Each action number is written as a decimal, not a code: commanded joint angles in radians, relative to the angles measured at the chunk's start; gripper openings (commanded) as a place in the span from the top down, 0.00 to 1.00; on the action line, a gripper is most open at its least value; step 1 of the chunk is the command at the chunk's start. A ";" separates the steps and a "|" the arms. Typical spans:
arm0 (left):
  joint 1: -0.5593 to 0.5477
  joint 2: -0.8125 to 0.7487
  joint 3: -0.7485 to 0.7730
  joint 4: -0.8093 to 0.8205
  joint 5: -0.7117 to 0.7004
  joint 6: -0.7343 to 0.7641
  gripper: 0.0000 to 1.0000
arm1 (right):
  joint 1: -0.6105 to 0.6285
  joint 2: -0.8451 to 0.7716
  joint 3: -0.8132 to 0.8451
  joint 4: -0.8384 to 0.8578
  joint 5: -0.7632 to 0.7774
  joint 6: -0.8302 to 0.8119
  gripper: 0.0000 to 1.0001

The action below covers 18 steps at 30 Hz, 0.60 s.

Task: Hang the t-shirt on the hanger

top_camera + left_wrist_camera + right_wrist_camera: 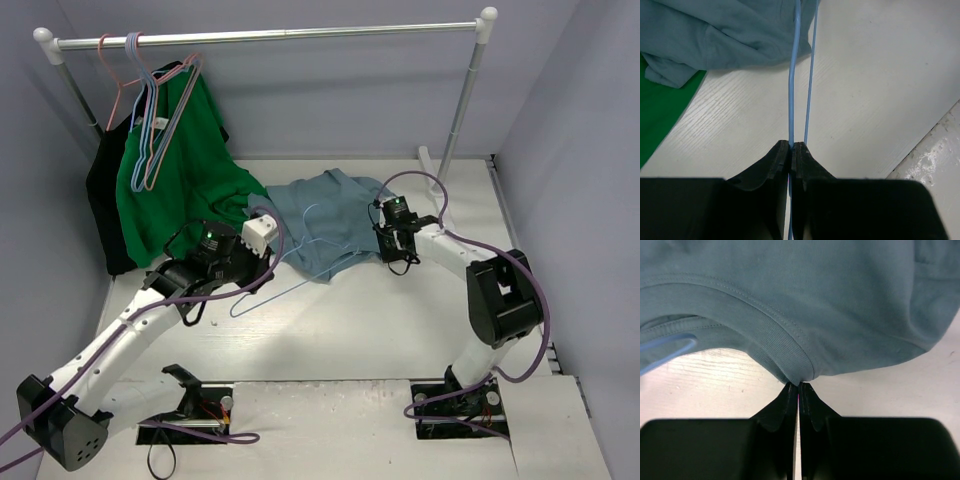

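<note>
The grey-blue t-shirt (pixel 330 222) lies crumpled on the white table at the middle back. The light-blue wire hanger (pixel 258 301) lies slanted at its left, with its upper part on or in the shirt. My left gripper (pixel 272 262) is shut on a hanger wire (pixel 792 80), and a second wire runs beside it toward the shirt (pixel 715 35). My right gripper (pixel 383 240) is at the shirt's right edge, shut on the ribbed neck band (pixel 790 357). In the right wrist view a blurred piece of the hanger (pixel 667 351) shows inside the neck opening.
A clothes rail (pixel 270 36) spans the back with its right post (pixel 458 115) near my right arm. On its left end hang pink and pale hangers (pixel 150 120), a bright green shirt (pixel 180 180) and a black garment (pixel 102 195). Grey walls close in both sides.
</note>
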 commanded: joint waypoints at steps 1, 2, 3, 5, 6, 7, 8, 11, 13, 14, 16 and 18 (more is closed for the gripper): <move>-0.012 0.004 0.038 0.083 0.015 0.031 1.00 | -0.007 -0.073 0.076 -0.055 0.024 -0.018 1.00; -0.015 0.008 0.040 0.092 0.012 0.033 1.00 | -0.009 -0.074 0.082 -0.060 0.024 -0.020 1.00; -0.018 0.014 0.037 0.096 0.010 0.033 1.00 | -0.007 -0.074 0.088 -0.069 0.022 -0.020 1.00; -0.026 0.019 0.032 0.118 0.007 0.034 1.00 | -0.009 -0.079 0.095 -0.075 0.019 -0.022 1.00; -0.028 0.024 0.031 0.122 0.004 0.034 1.00 | -0.007 -0.081 0.099 -0.081 0.019 -0.022 1.00; -0.029 0.027 0.031 0.133 0.001 0.036 1.00 | -0.007 -0.084 0.101 -0.083 0.015 -0.025 1.00; -0.032 0.031 0.031 0.136 -0.004 0.037 1.00 | -0.007 -0.084 0.104 -0.084 0.013 -0.026 1.00; -0.034 0.048 0.031 0.153 -0.007 0.044 1.00 | -0.007 -0.091 0.110 -0.089 0.010 -0.028 1.00; -0.037 0.054 0.024 0.171 -0.018 0.044 1.00 | -0.007 -0.094 0.113 -0.094 0.005 -0.031 1.00; -0.038 0.059 0.021 0.178 -0.021 0.045 1.00 | -0.007 -0.096 0.115 -0.095 0.004 -0.031 1.00; -0.045 0.068 0.021 0.190 -0.022 0.048 1.00 | -0.007 -0.100 0.116 -0.101 -0.001 -0.032 1.00; -0.057 0.080 0.020 0.198 -0.025 0.053 1.00 | -0.007 -0.104 0.121 -0.107 -0.008 -0.034 1.00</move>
